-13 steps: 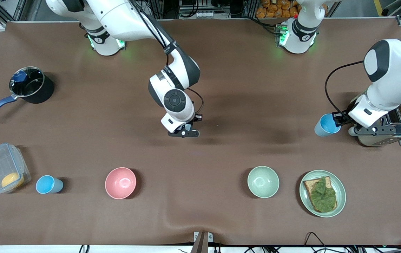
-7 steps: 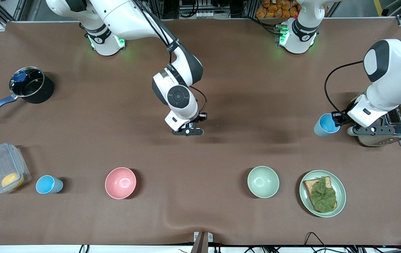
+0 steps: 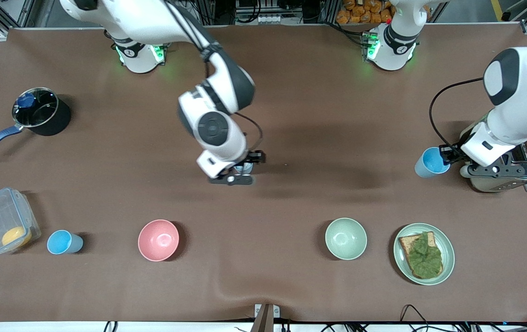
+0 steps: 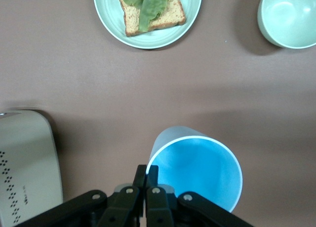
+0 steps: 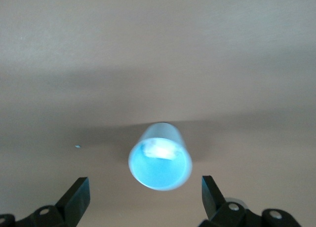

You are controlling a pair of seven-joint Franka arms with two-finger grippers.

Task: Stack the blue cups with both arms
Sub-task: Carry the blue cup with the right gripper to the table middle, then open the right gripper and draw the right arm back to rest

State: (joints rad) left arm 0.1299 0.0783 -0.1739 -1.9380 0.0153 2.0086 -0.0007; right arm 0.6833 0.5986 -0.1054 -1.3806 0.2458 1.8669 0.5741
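Note:
My left gripper (image 3: 446, 157) is shut on the rim of a sky-blue cup (image 3: 431, 162) and holds it, tilted, over the table beside the toaster. In the left wrist view one finger is inside and one outside the rim of the cup (image 4: 195, 170) at my gripper (image 4: 147, 170). My right gripper (image 3: 231, 177) is open over the middle of the table. Its wrist view shows a second blue cup (image 5: 160, 163) upright on the cloth below my gripper (image 5: 144, 178), not touching the fingers. The hand hides most of this cup in the front view. Another blue cup (image 3: 62, 242) stands beside the plastic box.
A toaster (image 3: 508, 171) stands by the left gripper. A plate (image 3: 448, 258) with bread and lettuce, a pale green bowl (image 3: 345, 238) and a pink bowl (image 3: 158, 240) stand in a row near the front camera. A clear box (image 3: 2, 226) and a pot (image 3: 42, 113) are at the right arm's end.
My right hand has swung a little toward the right arm's end of the table and turned. My left gripper and its cup have hardly moved.

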